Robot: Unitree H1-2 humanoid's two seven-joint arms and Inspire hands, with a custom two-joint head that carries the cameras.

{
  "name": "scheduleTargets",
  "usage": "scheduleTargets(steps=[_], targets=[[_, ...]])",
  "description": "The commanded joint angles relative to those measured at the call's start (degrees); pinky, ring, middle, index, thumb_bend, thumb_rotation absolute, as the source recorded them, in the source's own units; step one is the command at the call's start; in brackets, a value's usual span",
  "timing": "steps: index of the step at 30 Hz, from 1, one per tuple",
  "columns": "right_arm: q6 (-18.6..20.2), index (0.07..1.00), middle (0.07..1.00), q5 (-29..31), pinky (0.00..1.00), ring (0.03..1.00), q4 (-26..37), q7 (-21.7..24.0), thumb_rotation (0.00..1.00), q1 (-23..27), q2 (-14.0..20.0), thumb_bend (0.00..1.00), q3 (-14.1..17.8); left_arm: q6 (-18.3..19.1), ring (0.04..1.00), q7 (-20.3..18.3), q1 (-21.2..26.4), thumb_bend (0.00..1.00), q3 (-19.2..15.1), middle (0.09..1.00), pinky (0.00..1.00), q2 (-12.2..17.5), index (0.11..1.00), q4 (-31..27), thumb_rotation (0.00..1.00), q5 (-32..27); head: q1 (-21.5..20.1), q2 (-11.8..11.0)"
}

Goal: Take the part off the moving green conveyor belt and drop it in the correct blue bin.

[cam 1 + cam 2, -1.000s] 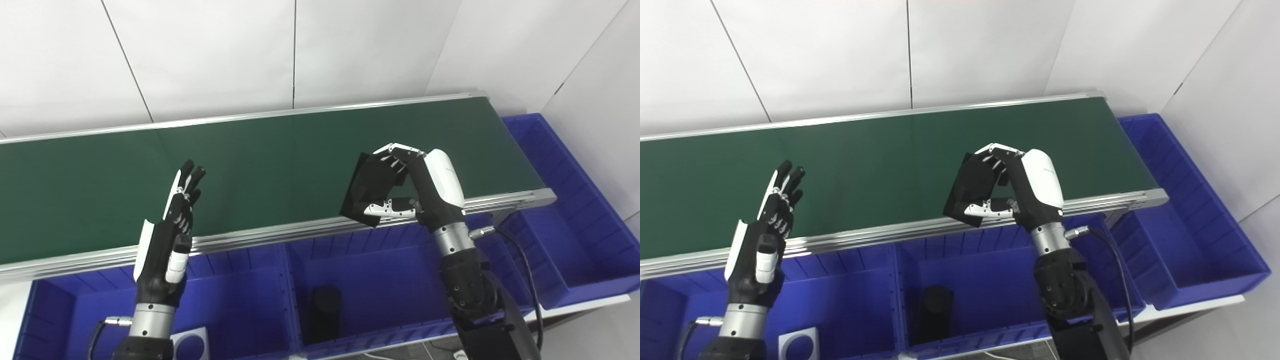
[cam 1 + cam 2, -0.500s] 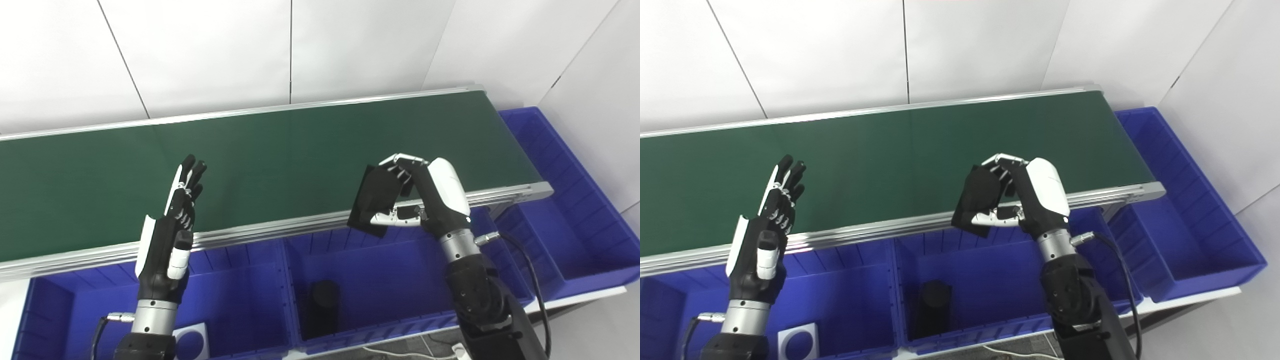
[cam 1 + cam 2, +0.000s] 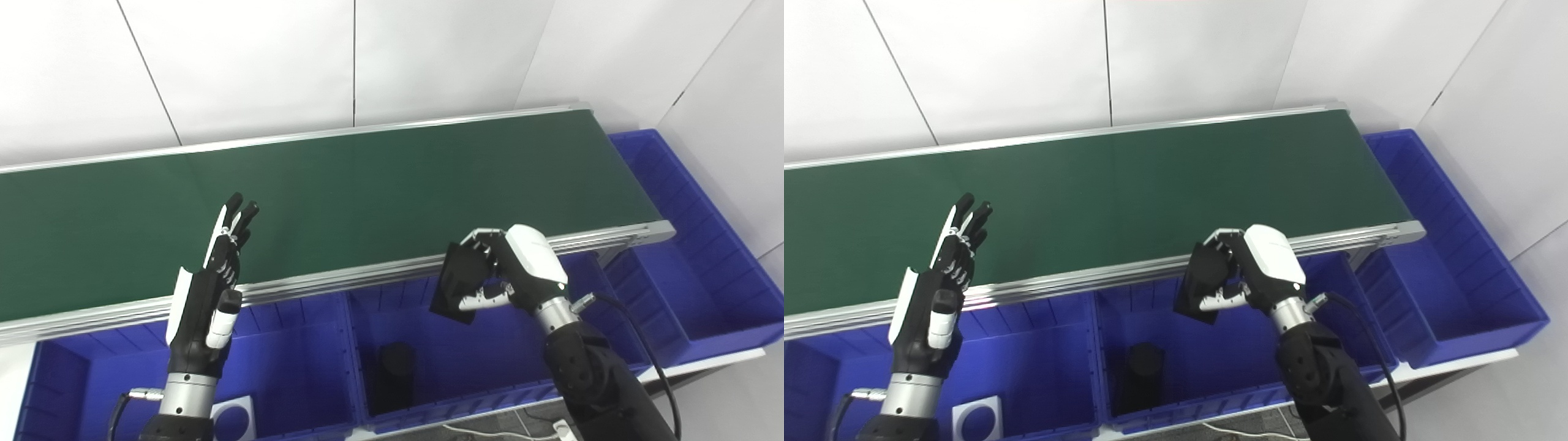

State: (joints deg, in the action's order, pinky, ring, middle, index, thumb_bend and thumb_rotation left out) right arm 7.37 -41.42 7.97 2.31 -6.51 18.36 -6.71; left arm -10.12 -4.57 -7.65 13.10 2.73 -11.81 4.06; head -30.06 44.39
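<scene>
Now the right robot hand [image 3: 511, 269] grips the black part [image 3: 456, 285] clear of the green conveyor belt [image 3: 367, 177], directly above the middle blue bin [image 3: 490, 361], while the left robot hand [image 3: 208, 294] hovers open, well apart.

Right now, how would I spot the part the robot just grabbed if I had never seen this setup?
Find the long green conveyor belt and follow its near rail toward its right end. Just below that rail, over the middle blue bin, the right hand grips a black part with a thick round cylinder on a square plate. Unlike the black part in that bin, it is held in the air.
</scene>
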Motion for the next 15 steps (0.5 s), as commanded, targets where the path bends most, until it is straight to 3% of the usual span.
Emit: scheduleTargets(steps=[1, 13, 15], targets=[[0.29, 0.497, 0.485, -0.95, 0.23, 0.404, -1.01, 1.74, 0.0, 0.21, 1.31, 0.52, -1.33, -1.28, 0.987, -0.2, 0.3, 0.77, -0.19, 0.952, 0.98, -0.2, 1.0, -1.25, 1.0, 0.65, 0.0, 0.01], [5.73, 0.484, 0.501, -2.52, 0.22, 0.414, -2.58, 8.16, 0.0, 0.5, 4.32, 0.52, -5.52, -0.56, 0.983, -0.14, 0.09, 0.77, -0.14, 0.945, 0.98, -1.0, 1.0, -1.47, 1.0, 0.93, 1.04, -0.39], [6.33, 0.527, 0.454, -2.08, 0.23, 0.375, -1.55, 9.43, 0.0, 0.46, 4.69, 0.51, -5.63, -0.72, 0.982, -0.1, 0.04, 0.78, -0.14, 0.942, 0.99, -1.1, 1.0, -1.37, 1.0, 0.94, 1.1, -0.44]])
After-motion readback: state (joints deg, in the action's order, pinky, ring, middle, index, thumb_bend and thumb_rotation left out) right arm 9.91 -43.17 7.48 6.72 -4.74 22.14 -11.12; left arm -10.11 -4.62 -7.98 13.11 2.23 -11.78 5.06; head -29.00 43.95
